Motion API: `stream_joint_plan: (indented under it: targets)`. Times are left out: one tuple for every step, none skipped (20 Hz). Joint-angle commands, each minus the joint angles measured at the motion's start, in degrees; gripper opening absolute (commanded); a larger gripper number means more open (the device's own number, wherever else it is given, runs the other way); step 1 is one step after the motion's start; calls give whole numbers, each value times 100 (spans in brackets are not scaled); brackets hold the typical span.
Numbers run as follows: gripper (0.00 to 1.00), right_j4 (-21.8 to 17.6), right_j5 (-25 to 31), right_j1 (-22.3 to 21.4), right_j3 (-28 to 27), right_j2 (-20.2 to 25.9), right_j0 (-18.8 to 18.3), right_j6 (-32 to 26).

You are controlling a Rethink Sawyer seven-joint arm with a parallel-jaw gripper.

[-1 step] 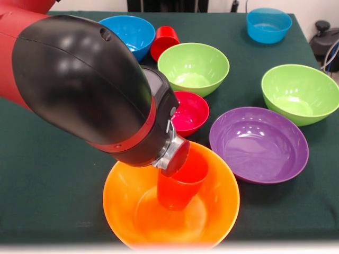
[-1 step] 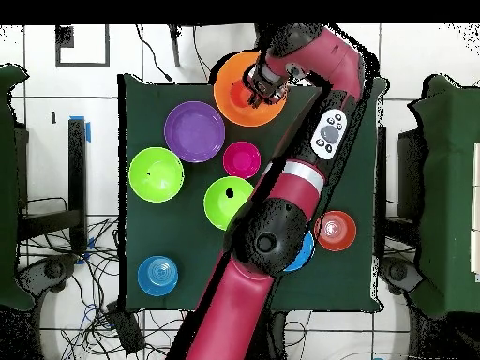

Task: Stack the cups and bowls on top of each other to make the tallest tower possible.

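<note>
Gripper (image 1: 176, 159) clamps the rim of 1 red cup (image 1: 180, 185), held tilted inside the big orange bowl (image 1: 119, 198). Recommend levelling the cup, centring it on the bowl floor, then releasing.

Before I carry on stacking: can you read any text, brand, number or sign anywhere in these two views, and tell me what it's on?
None can be read.
The grey oval button panel on the red robot arm carries small marks, too small to read.
The glossy plastic bowls, such as the big orange bowl and the wide purple bowl, show no print, nor does the red plastic cup or the dark green tablecloth.
</note>
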Motion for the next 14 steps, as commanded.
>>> stream_joint_plan:
  targets:
    - [0,130,-300,19,-361,-573,-205,-490]
    - [0,193,-288,18,-374,-644,-227,-516]
    - [0,181,-286,11,-365,-635,-209,-511]
    - [0,194,-283,6,-362,-649,-204,-521]
    - [0,207,-280,2,-359,-663,-200,-531]
    - [0,252,-292,-4,-367,-723,-215,-549]
    - [0,311,-301,-3,-381,-800,-234,-577]
    - [0,353,-288,-7,-391,-862,-251,-605]
    - [0,396,-275,-11,-400,-923,-268,-633]
    - [0,421,-249,-31,-402,-977,-277,-638]
    - [0,336,-241,-33,-378,-878,-237,-625]
    - [0,267,-273,-37,-354,-802,-202,-631]
    - [0,89,-314,-42,-302,-596,-124,-645]
    - [0,-75,-402,-41,-253,-406,-42,-692]
